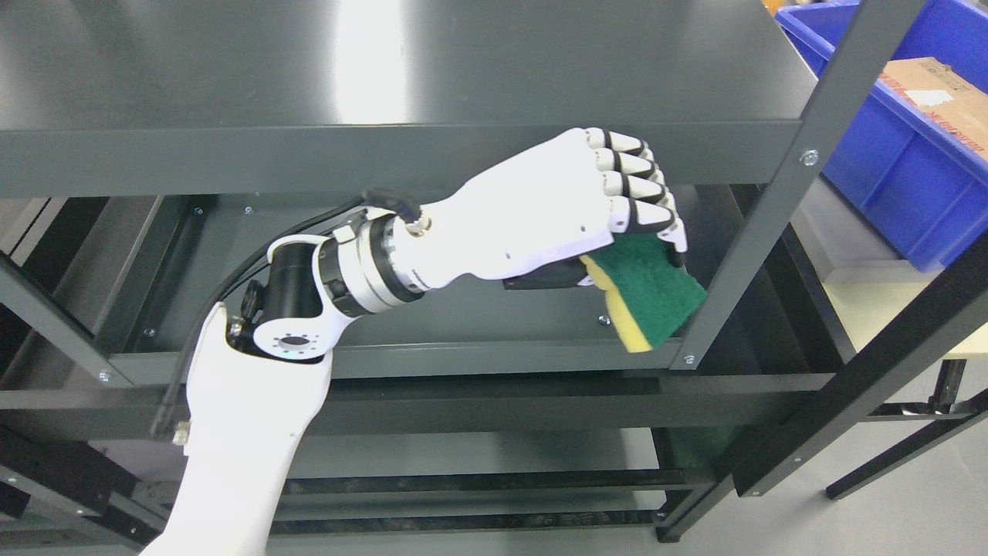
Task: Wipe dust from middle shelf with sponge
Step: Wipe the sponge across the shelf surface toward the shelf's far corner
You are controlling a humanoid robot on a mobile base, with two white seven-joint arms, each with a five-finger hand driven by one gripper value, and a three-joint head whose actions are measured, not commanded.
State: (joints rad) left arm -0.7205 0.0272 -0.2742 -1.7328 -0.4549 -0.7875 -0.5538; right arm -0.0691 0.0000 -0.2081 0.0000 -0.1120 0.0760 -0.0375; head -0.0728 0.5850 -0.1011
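Note:
My left hand (pixel 617 232), white with black finger joints, reaches in from the lower left and is shut on a sponge (pixel 652 289) with a green scouring face and a yellow body. The sponge hangs tilted below the curled fingers, over the right end of the dark grey middle shelf (pixel 478 328), near its front lip. I cannot tell whether it touches the shelf surface. The hand sits just under the front edge of the top shelf (pixel 386 158). My right arm does not show.
A slanted grey upright post (pixel 772 201) stands just right of the sponge. Blue plastic bins (pixel 895 177) holding a cardboard box (pixel 942 96) sit at the upper right. Lower shelf rails (pixel 463 486) and black frame legs (pixel 872 371) run below and to the right.

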